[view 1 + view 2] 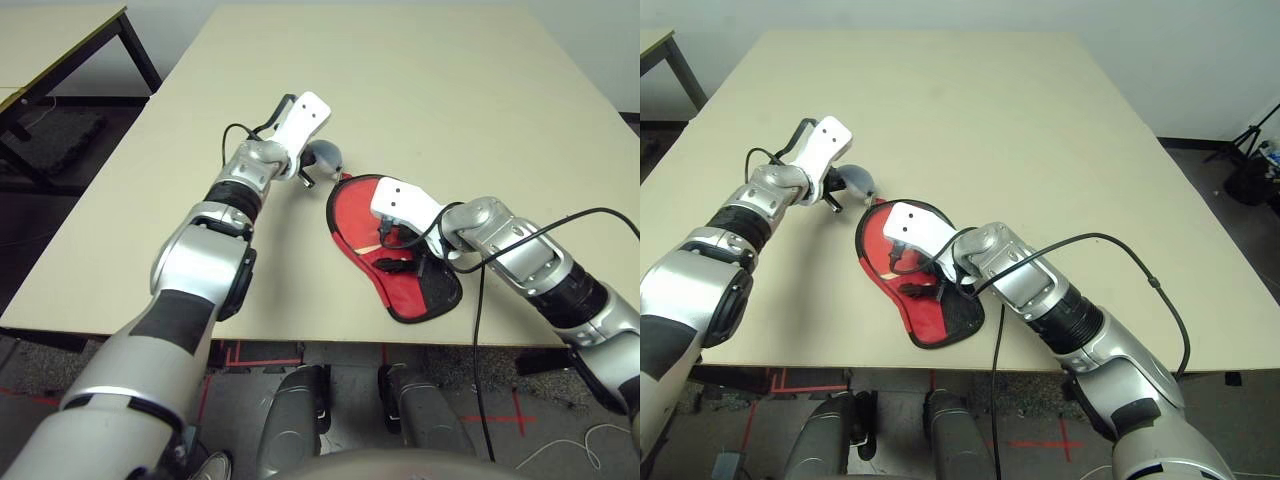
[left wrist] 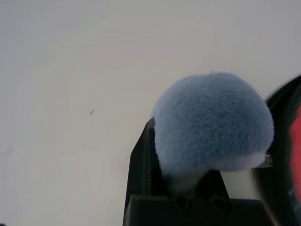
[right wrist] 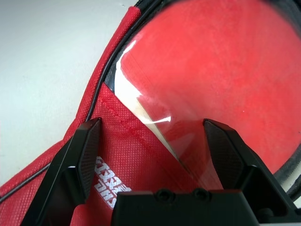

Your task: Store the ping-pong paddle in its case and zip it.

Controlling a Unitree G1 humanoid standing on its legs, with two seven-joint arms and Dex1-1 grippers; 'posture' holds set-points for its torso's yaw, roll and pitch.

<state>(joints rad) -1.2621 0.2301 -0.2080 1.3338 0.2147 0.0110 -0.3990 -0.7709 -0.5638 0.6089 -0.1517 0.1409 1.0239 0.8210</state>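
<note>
Both grippers are engaged: the case (image 1: 395, 255), paddle (image 3: 211, 61) visible inside, is pinned to the bench (image 1: 400, 90) beneath the wide-open right gripper (image 3: 155, 141), presumably steadying it, while the left gripper (image 2: 181, 181) is clamped on a blue pompom (image 2: 214, 122) just beside the case edge, likely the zip pull.

One case (image 1: 400, 265), one blue pompom (image 2: 214, 125)

red paddle (image 3: 211, 70) lies inside the red case (image 1: 395, 255), flat near the table's front edge.

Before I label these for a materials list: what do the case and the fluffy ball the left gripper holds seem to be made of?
The case: apparently woven red fabric, matte, with visible weave and stitching, plus a clear glossy plastic window that catches glare over the red paddle face. The fluffy ball: grey-blue soft pile, probably synthetic fur; fine fuzzy fibres blur its outline in the left gripper.
</note>
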